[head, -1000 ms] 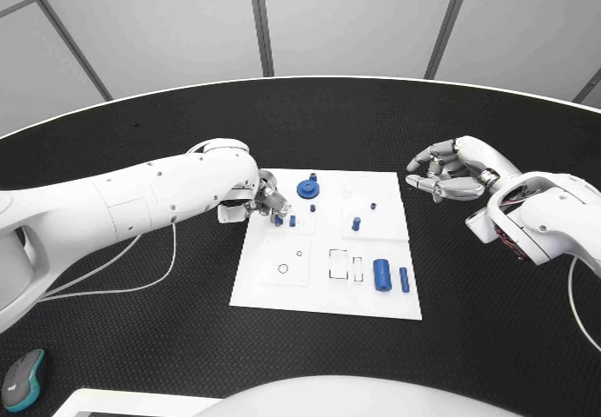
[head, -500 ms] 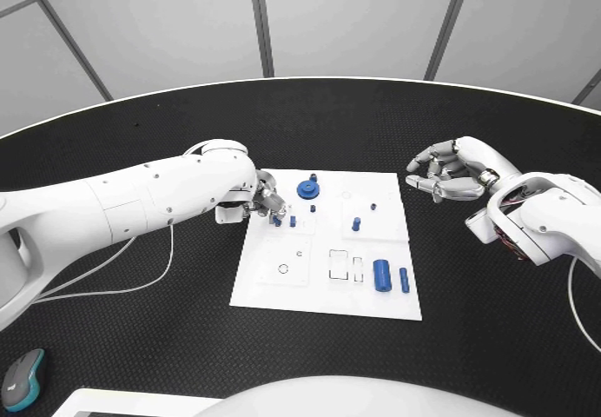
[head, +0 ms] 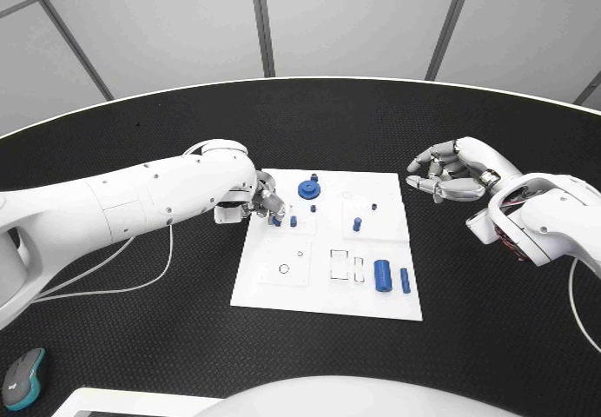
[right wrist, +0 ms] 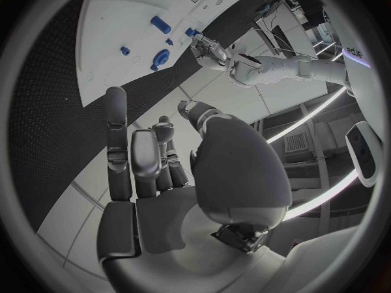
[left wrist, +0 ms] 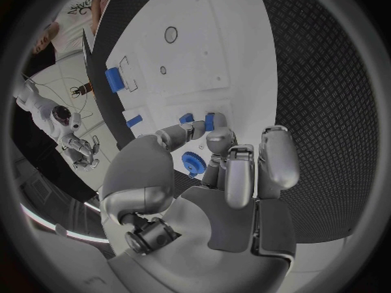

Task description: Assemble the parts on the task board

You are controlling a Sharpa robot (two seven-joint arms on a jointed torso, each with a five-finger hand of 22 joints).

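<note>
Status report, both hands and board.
Left hand fingers on a small blue part at board left edge. Right hand off the board, curled, holding nothing. Nothing in the way.

No readable text, labels or numbers on the board.

You have a round black counter [head: 376, 122] in front of you, its top covered in a fine diamond-pattern texture and its far rim edged with a thin white line. Behind it stands a wall of pale grey panels [head: 351, 39], split by dark upright seams that lean slightly. At the near left corner of the counter lies a teal and grey mouse [head: 22, 380], and just beside it a white slab [head: 125, 401] pokes in from the bottom edge. A thin white cable [head: 144, 282] loops across the counter's left side. In the right wrist view, bright curved light strips [right wrist: 326, 120] run across the room beyond the counter.
</note>
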